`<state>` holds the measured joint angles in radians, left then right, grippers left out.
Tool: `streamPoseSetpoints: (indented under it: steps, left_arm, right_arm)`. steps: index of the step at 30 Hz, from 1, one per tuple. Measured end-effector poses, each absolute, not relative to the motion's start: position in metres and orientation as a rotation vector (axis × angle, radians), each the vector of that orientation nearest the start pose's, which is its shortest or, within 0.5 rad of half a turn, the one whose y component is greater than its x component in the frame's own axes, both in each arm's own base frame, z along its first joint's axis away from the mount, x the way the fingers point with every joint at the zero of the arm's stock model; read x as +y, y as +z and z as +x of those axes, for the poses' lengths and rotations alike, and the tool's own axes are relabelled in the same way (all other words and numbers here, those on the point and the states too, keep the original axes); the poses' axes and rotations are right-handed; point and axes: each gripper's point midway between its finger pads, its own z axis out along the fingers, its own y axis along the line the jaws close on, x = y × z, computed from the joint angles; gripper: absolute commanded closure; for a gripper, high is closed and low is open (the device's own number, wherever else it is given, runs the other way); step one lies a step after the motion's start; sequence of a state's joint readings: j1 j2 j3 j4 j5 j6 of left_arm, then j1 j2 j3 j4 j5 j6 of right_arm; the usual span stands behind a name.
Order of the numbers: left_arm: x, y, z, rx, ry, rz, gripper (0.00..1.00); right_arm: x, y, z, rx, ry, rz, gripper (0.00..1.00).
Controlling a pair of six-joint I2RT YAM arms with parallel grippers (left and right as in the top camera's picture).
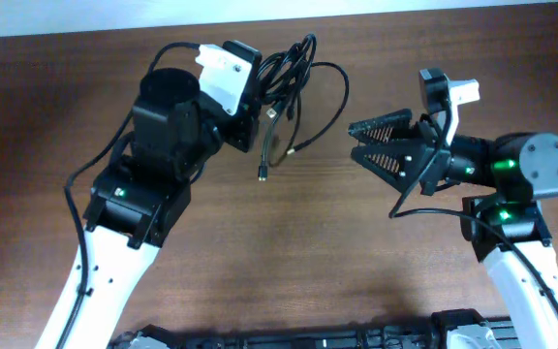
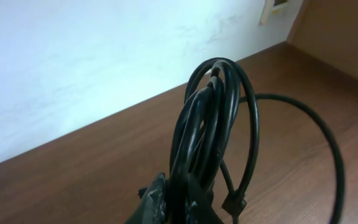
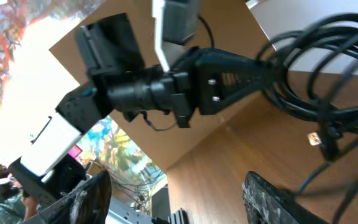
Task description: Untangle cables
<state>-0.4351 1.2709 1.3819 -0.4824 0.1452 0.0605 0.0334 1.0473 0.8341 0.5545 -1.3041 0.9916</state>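
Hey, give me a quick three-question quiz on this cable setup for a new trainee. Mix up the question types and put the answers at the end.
1. True or false: the right claw is shut on the cables.
2. Which one grips the bunched cables? A the left claw; B the right claw; C neither.
3. Fill in: the cables are ____ in colour.

Key: 1 false, the right claw stands open and holds nothing; 2 A; 3 black.
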Motion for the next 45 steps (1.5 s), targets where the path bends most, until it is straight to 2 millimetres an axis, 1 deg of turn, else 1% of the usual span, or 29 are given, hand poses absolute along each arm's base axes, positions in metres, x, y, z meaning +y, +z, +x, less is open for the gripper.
streamPoseSetpoints:
  steps: [3,9,14,22,26,30,37,40,41,45]
  left_arm:
    - [-0.199,0.367,0.353,1.858,-0.427,0.598,1.00]
    - [-0.224,0.371,0.332,1.816,-0.609,0.726,1.00]
    - [-0.237,0.376,0.318,1.769,-0.717,0.802,1.00]
    - [-0.245,0.383,0.309,1.725,-0.783,0.851,1.00]
    - [-0.254,0.391,0.297,1.663,-0.863,0.909,1.00]
    - [-0.263,0.400,0.283,1.597,-0.954,0.977,1.00]
    - [-0.269,0.404,0.268,1.553,-1.037,1.038,1.00]
    - [-0.274,0.405,0.261,1.539,-1.057,1.060,1.00]
    - [-0.276,0.405,0.259,1.535,-1.062,1.066,1.00]
    - [-0.279,0.405,0.255,1.529,-1.074,1.080,1.00]
  right_arm:
    - [0.174,0.386,0.250,1.620,1.586,-0.572,0.35]
    - [0.174,0.386,0.251,1.624,1.591,-0.567,0.34]
    - [0.174,0.385,0.252,1.626,1.592,-0.565,0.34]
    - [0.174,0.378,0.260,1.650,1.608,-0.540,0.34]
    - [0.174,0.373,0.267,1.664,1.614,-0.515,0.34]
    - [0.174,0.373,0.269,1.662,1.609,-0.503,0.34]
    - [0.174,0.373,0.269,1.662,1.608,-0.501,0.35]
    - [0.173,0.374,0.270,1.658,1.604,-0.497,0.36]
    - [0.173,0.374,0.270,1.658,1.604,-0.498,0.37]
    - [0.173,0.374,0.270,1.659,1.606,-0.495,0.51]
